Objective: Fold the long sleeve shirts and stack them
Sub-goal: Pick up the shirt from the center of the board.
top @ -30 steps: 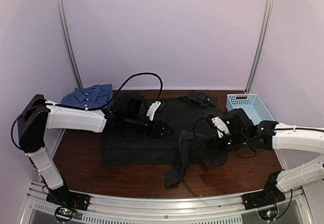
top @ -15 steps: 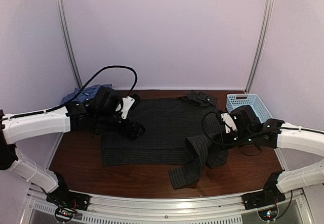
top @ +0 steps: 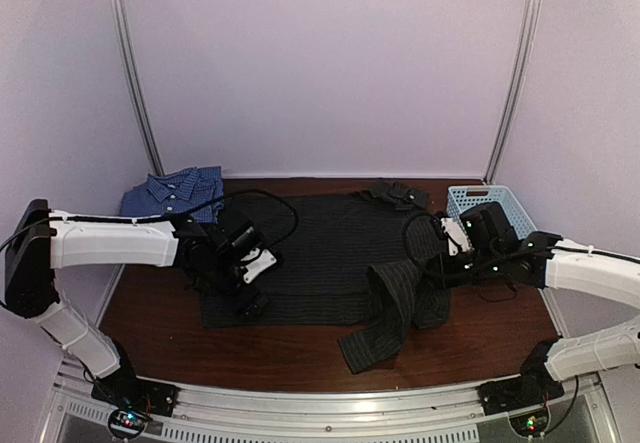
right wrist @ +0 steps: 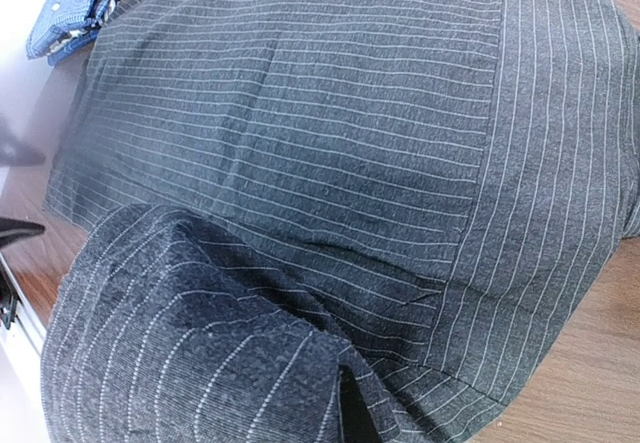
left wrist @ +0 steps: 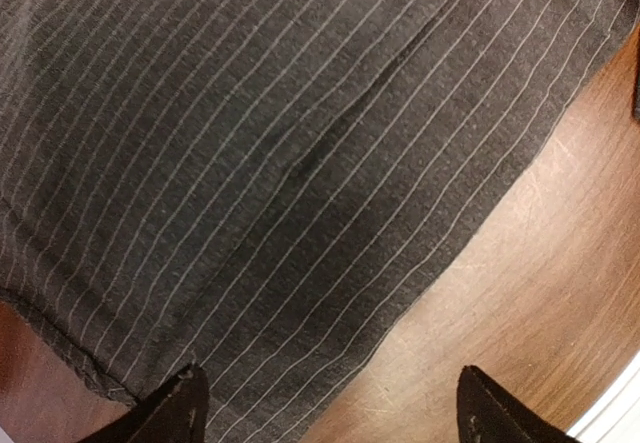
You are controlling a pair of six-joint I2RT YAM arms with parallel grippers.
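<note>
**A:** Where is the black shirt (top: 320, 248) lying?

**B:** It is lying spread across the middle of the table (top: 150, 313). The blue shirt (top: 175, 191) is sitting at ten o'clock.

**A:** And the grippers?

**B:** The left gripper (left wrist: 328, 388) is standing wide apart and empty over the hem at eight o'clock. The right gripper (top: 432, 271) is pinching the sleeve (top: 390, 308) tight at three o'clock.

Black pinstriped shirt (right wrist: 330, 143) spread flat, its sleeve (right wrist: 190, 343) bunched close; blue checked shirt (right wrist: 85, 3) far left.
</note>
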